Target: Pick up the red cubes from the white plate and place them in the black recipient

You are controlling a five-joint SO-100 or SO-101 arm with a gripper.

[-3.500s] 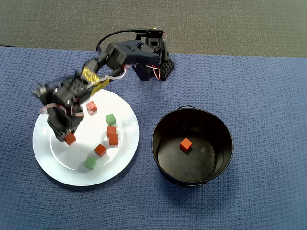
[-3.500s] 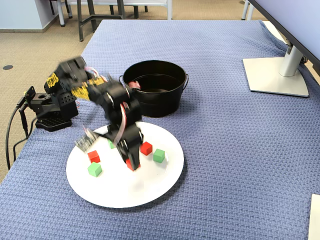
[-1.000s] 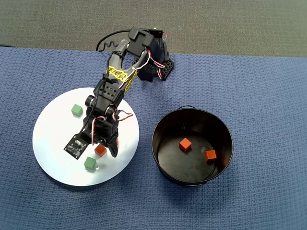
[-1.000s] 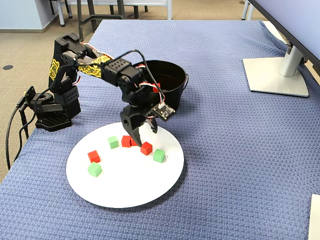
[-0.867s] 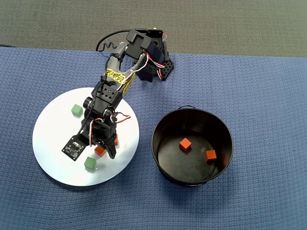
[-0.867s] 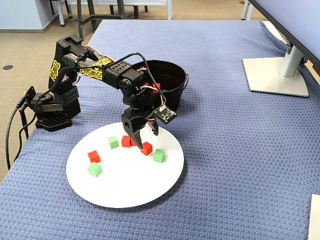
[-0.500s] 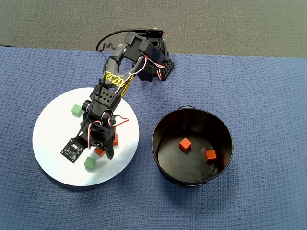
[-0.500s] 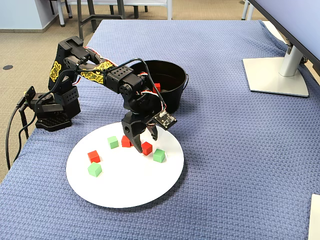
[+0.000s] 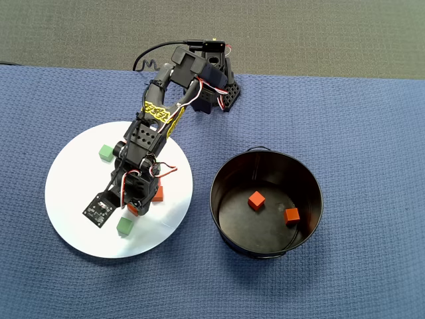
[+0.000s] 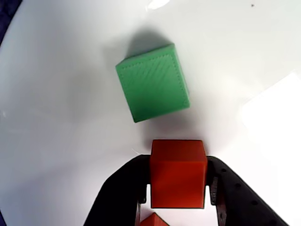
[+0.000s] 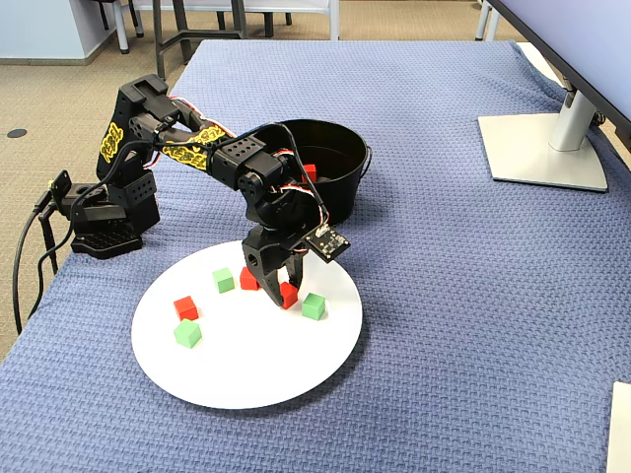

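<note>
Your pot (image 9: 265,203) held two red cubes (image 9: 257,199); plate (image 9: 73,186) had three green cubes (image 10: 153,82). Gripper (image 10: 178,200) clamped a red cube (image 10: 178,173).

The arm (image 11: 187,148) reaches forward from its base (image 11: 99,222) and bends steeply down at the wrist. The gripper (image 10: 178,188) points downward, its two black fingers (image 10: 122,193) pressed against a red cube (image 10: 178,172).
</note>
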